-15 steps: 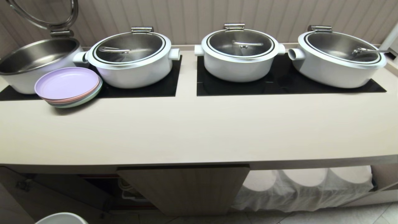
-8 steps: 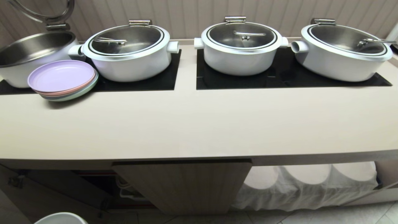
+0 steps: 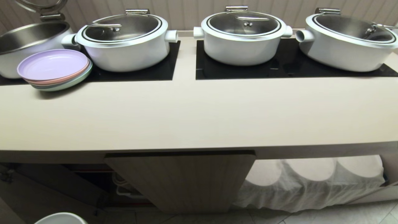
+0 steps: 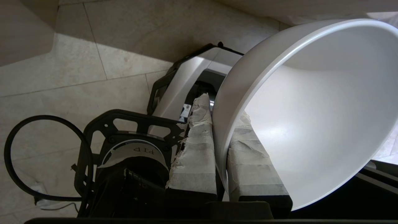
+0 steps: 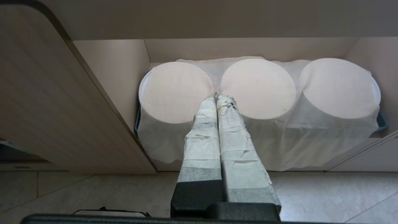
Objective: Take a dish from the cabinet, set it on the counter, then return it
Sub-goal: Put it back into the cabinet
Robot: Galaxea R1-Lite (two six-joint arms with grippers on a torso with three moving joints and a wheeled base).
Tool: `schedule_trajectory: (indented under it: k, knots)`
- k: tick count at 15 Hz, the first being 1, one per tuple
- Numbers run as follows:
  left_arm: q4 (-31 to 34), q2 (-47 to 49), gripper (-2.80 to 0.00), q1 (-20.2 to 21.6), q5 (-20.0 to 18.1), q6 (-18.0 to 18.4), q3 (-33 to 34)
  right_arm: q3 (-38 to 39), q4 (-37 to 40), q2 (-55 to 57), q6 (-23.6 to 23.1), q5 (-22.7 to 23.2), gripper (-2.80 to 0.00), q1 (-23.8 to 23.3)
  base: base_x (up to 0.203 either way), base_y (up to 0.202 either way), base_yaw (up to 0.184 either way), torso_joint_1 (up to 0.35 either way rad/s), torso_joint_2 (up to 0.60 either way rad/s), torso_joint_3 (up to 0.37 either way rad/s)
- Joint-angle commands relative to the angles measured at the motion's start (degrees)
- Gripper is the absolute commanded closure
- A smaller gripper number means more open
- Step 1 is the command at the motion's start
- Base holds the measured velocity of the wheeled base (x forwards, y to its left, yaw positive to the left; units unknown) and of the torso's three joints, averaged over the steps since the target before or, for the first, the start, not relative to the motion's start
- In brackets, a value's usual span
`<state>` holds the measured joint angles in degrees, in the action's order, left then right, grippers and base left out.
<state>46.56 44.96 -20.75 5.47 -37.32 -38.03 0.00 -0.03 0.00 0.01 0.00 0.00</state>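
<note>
Left gripper: the left gripper (image 4: 222, 130) is clamped on the rim of the dish (image 4: 311, 109), with 1 taped finger (image 4: 196, 149) outside the wall and the other inside it.
Dish: a deep white bowl, held tipped on its side above the tiled floor (image 4: 77, 68). In the head view only a bit of its white rim (image 3: 60, 217) peeks in at the bottom left corner, down below the counter.
Right gripper: the right gripper (image 5: 217, 98) has its 2 taped fingers pressed together with nothing between them. It points at the open shelf under the counter.
Counter: the counter (image 3: 199, 115) is long and beige, with 2 black panels (image 3: 279, 67) set into it.
Pots: 3 white pots with lids sit on the panels, the middle one (image 3: 242, 34) among them. A 4th pot (image 3: 25, 40) at the far left has its lid up.
Plates: a stack of plates (image 3: 53, 68), lilac on top, sits on the counter just beside the open pot.
Cabinet: the cabinet (image 3: 182, 180) has a ribbed door under the counter edge. To its right, 3 round white stacks (image 5: 258, 88) sit under a thin white cloth.
</note>
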Motion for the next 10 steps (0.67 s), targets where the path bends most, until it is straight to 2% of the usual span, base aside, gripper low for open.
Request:
schedule_trajectory:
  k: [1,10]
  knots:
    - [0.29,0.13,0.00,0.01,0.06,-0.21,-0.02,0.00,0.03,0.09,-0.01,0.00,0.00,0.09,0.000,0.000,0.000,-0.217,0.45,0.239]
    - [0.29,0.04,0.00,0.01,0.24,-0.13,-0.20,0.00,0.03,0.09,-0.01,0.00,0.00,0.08,0.000,0.000,0.000,-0.242,0.53,0.293]
